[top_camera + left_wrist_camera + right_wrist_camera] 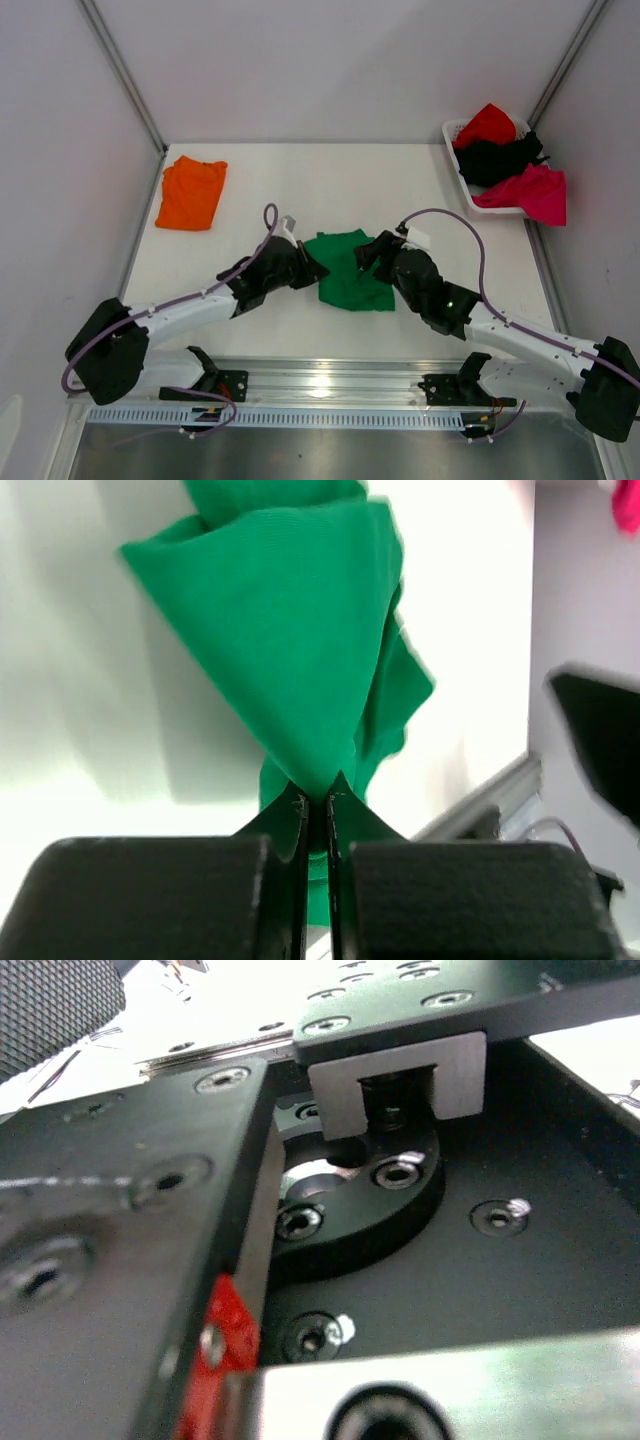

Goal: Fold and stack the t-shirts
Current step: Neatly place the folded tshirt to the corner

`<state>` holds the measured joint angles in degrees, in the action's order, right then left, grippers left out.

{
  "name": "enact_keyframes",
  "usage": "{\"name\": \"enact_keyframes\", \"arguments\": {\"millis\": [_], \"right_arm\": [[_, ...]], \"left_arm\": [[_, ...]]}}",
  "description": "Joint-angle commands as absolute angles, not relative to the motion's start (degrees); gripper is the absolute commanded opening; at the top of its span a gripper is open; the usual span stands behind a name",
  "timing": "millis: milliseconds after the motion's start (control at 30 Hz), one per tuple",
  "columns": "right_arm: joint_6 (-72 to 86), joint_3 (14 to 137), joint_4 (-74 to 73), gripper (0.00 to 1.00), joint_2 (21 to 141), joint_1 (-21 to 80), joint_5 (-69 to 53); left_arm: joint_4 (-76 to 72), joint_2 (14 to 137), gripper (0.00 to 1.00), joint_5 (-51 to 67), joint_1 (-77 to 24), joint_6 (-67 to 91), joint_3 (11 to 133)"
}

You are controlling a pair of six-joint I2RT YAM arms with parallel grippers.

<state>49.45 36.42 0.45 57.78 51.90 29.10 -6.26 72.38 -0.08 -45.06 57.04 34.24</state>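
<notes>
Left wrist view: the left fingers [200, 900] are pressed together on a thin fold of the green t-shirt [290, 630], which rises from the pinch in a taut cone and hangs in loose folds behind. The cloth looks light, soft and limp; it will probably sag wherever it is not supported, so an edge or corner is the place to take hold. Top external view: this shirt lies bunched at the middle of the desk [300, 180], between the arms. The right fingers [366, 254] stand spread at its right edge, seemingly holding nothing. Farther off, an orange t-shirt [190, 193] lies folded at the left. A basket [451, 131] at the far right holds the red t-shirt [487, 122], black t-shirt [500, 158] and magenta t-shirt [530, 190]. No brand, label or writing can be read.
</notes>
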Motion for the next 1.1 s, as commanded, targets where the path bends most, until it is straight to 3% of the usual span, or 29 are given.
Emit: {"name": "enact_keyframes", "arguments": {"millis": [0,467,1067], "right_arm": [[49.1,37.0,1.1,0.79,56.7,51.5,29.8],[48.5,36.5,-1.8,0.8,55.5,50.6,30.6],[47.0,36.7,-3.7,0.79,57.0,48.0,30.0]], "left_arm": [[3.8,71.1,0.02,-3.4,-38.9,46.4,37.6],[9.7,73.9,0.03,-1.8,-28.6,34.2,46.2],[19.0,95.2,0.01,7.7,-12.3,25.6,71.7]]}}
